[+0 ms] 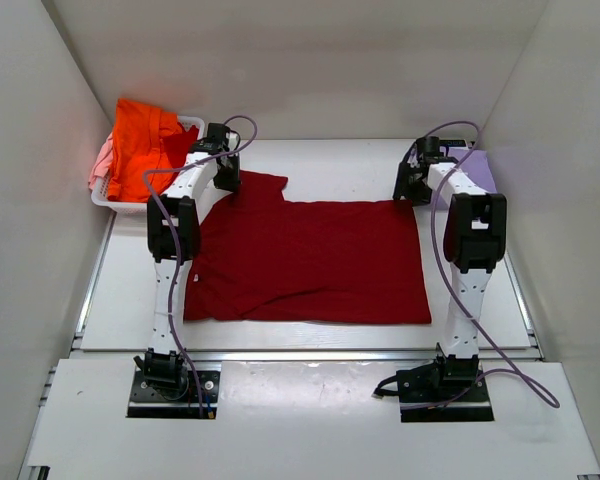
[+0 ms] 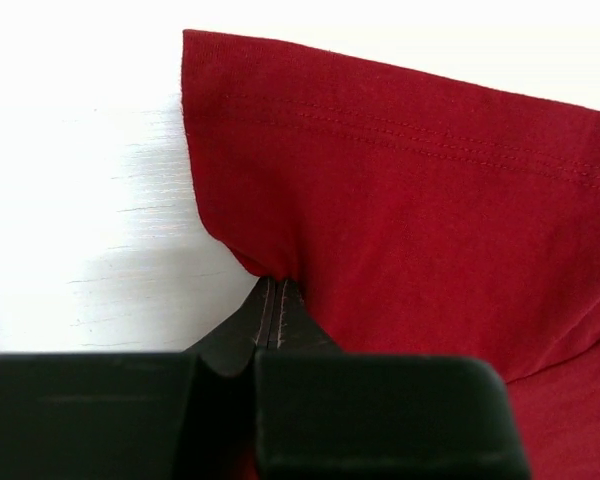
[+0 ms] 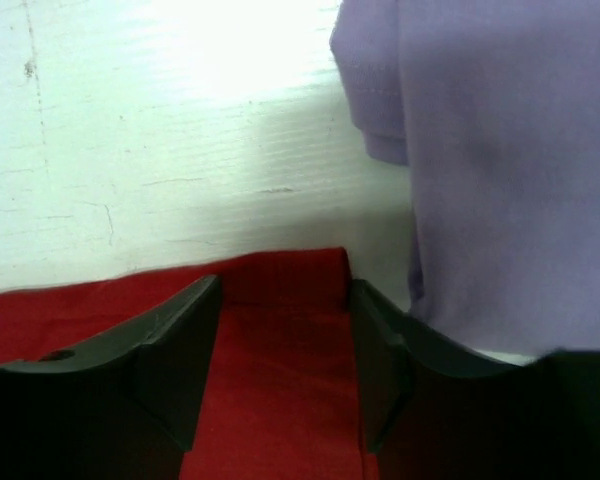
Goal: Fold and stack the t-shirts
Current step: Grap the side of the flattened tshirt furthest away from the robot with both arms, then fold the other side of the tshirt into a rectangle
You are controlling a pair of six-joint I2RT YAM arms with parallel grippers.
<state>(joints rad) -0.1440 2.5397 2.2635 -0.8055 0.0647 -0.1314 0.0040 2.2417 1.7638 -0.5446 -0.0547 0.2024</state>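
Note:
The large dark red t-shirt lies spread flat across the table's middle. My left gripper is shut on its far-left sleeve; in the left wrist view the cloth bunches into the closed fingertips. My right gripper is open over the shirt's far-right corner, one finger on each side of it. A lavender t-shirt lies at the far right, close beside that gripper. A bright orange t-shirt and a pale pink one sit in the basket.
A white slatted basket stands at the far left corner beside my left arm. White walls close in the table on three sides. Purple cables loop from both arms.

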